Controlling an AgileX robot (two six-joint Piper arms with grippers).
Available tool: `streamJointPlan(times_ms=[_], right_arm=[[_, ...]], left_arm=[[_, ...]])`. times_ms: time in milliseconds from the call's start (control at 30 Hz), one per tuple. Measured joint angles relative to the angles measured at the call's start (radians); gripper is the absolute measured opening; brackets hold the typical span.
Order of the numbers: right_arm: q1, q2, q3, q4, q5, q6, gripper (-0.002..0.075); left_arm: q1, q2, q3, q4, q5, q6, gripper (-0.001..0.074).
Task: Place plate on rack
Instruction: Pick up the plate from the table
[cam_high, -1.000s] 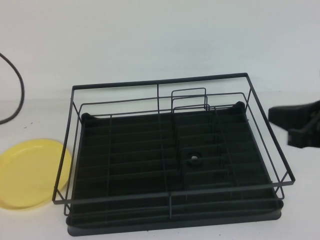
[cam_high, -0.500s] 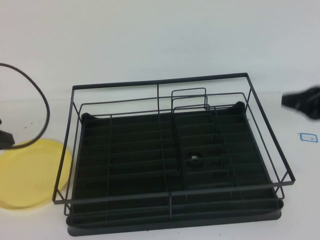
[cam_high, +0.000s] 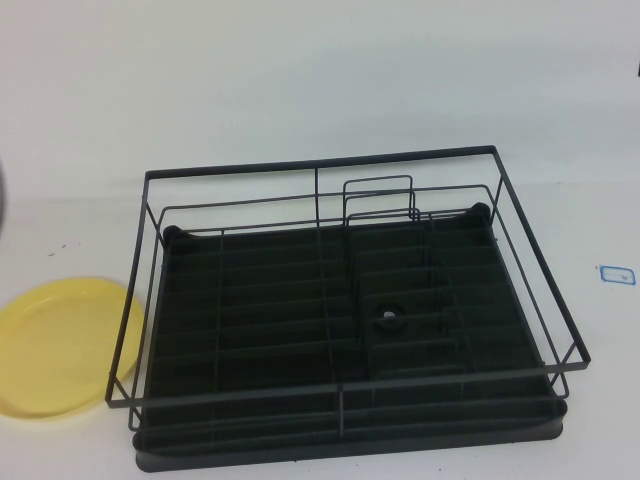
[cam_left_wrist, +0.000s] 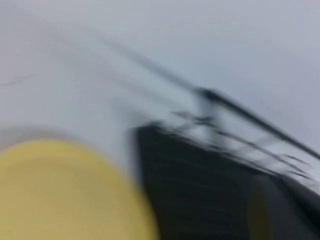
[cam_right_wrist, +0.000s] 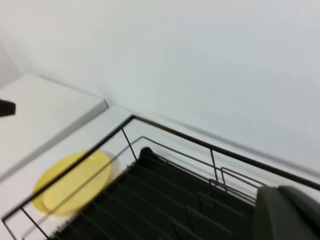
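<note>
Plate (cam_high: 58, 346) lies flat on the white table (cam_high: 300, 90) at the near left, just beside the left edge of the rack (cam_high: 340, 310) and seemingly clear of its wire, so nothing has been lifted and the task looks to be at its very start, in the approach to a pick. Neither arm shows in the high view. The left gripper is out of that view, and its wrist camera looks across the plate (cam_left_wrist: 65, 192) toward the rack's corner (cam_left_wrist: 210, 180), which suggests it hangs somewhere to the left above them; no fingers can be made out, so its opening cannot be told. The next move would call for that arm to come down on the plate's rim and pinch it, awkward since the rim is shallow and lies close to the table. The plate is round, pale yellow, smooth and plastic-looking. The rack is a black rectangular frame of thin wire over a ribbed dark tray, with upright loops right of centre. A small blue-edged label (cam_high: 616, 273) lies on the table at the right. The right gripper (cam_right_wrist: 287, 212) shows only as a dark blurred bulk at its own camera's edge, apparently high over the rack, its opening not discernible.
</note>
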Motion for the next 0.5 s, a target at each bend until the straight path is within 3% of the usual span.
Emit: streamJointPlan(times_ms=[133,300,367,500], right_arm=[[0.0,0.0,0.0,-0.005,-0.004,-0.062,-0.0002],[0.021,0.002,0.0,-0.005,-0.008,-0.066,-0.0002],[0.041,0.006,0.0,-0.005,-0.008,-0.066,-0.0002],[0.095,0.009,0.0,-0.005,-0.008,-0.071,-0.0002]], left_arm=[[0.041,0.04,0.0,0.185,-0.143,-0.142,0.0],[-0.013,0.135,0.0,0.301,-0.175,-0.187,0.0029],[-0.024,0.164,0.0,0.322,-0.191,-0.19,0.0083],[-0.024,0.211,0.0,0.356,-0.255,-0.19,0.028]])
